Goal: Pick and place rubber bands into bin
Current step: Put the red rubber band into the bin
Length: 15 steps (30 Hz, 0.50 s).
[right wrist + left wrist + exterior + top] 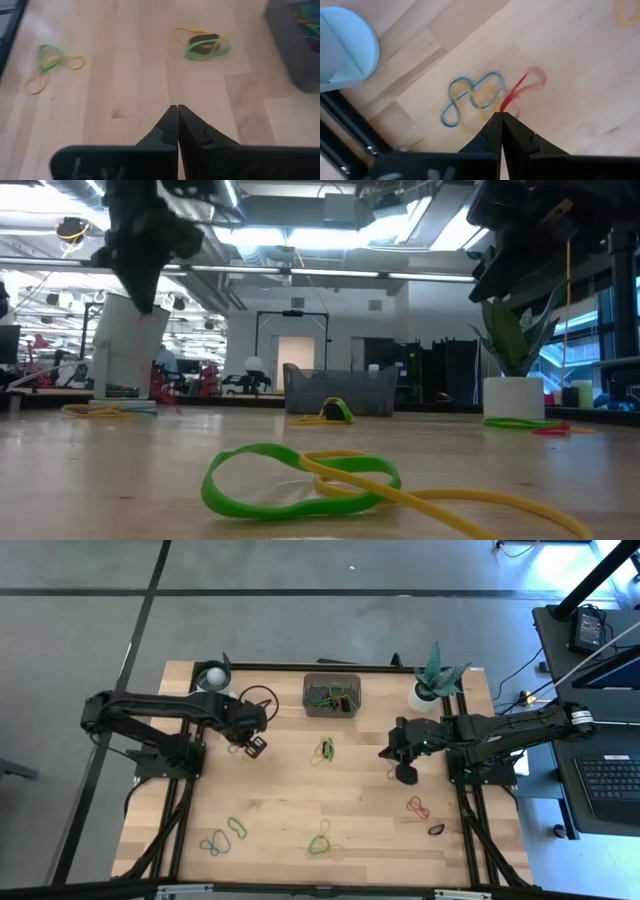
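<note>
While both arms hang over the table, the left claw sits near the far-left corner, fingers pressed together, pinching a red rubber band that trails from its tip. Just beside it on the wood lies a blue and yellow tangle. Close by the far-left corner stands a white cup. Right claw is pressed together with nothing in it, over the right half of the table. Bin sits at mid far edge with bands inside. Loose rubber bands lie near table centre, more along the near edge and toward the near-right corner. White plant pot stands near the far-right corner.
</note>
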Each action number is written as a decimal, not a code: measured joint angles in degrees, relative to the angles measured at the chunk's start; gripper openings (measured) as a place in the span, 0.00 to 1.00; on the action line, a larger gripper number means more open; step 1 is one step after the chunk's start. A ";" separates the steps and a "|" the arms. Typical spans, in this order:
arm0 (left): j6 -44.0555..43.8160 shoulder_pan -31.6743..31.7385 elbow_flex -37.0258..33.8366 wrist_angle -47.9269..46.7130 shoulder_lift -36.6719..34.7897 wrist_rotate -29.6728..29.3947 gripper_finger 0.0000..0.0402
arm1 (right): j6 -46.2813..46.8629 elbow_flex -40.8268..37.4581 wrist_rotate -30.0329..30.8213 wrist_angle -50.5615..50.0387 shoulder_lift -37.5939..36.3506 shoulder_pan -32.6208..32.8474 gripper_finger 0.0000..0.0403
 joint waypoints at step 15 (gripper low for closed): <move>-3.19 -6.03 11.16 11.66 0.18 -11.95 0.01 | 0.17 0.00 2.53 -0.43 0.04 0.00 0.00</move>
